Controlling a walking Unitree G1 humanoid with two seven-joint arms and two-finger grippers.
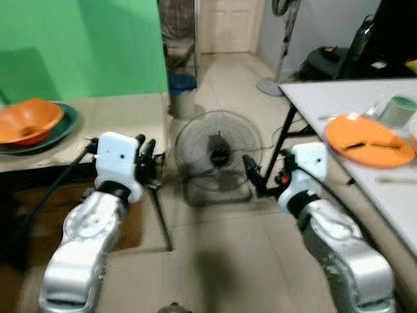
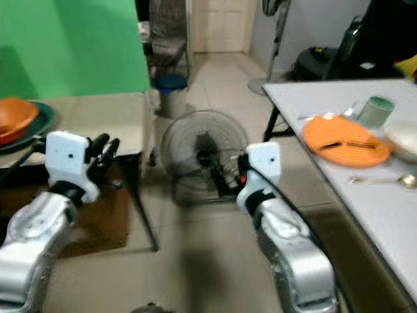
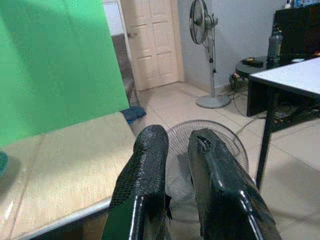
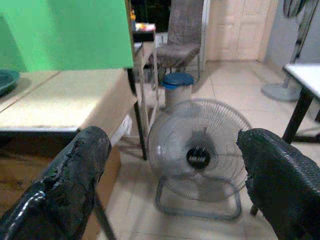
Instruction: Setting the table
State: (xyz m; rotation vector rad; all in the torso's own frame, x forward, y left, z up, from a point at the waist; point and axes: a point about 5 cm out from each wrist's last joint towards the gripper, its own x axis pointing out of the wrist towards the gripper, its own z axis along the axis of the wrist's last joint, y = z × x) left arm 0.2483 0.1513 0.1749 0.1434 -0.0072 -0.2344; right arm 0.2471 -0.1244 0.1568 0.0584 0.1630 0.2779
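Observation:
An orange bowl [image 1: 26, 120] rests on a dark green plate [image 1: 64, 124] on the beige table [image 1: 124, 114] at my left. On the white table [image 1: 326, 94] at my right lie an orange plate [image 1: 368, 140] with utensils on it, a green-lidded cup [image 1: 397, 111], a white bowl [image 2: 404, 140] and a spoon [image 2: 384, 179]. My left gripper [image 1: 146, 160] hovers off the beige table's front corner, fingers [image 3: 150, 160] nearly together and holding nothing. My right gripper [image 1: 260, 179] hangs over the floor between the tables, open wide [image 4: 175, 140] and empty.
A floor fan [image 1: 218, 153] stands on the tiles straight ahead between the two tables. Behind it are a blue-lidded bin [image 1: 182, 91], a chair [image 4: 182, 40], a pedestal fan [image 1: 280, 45] and a closed door [image 1: 228, 26]. A green screen [image 1: 78, 45] backs the beige table.

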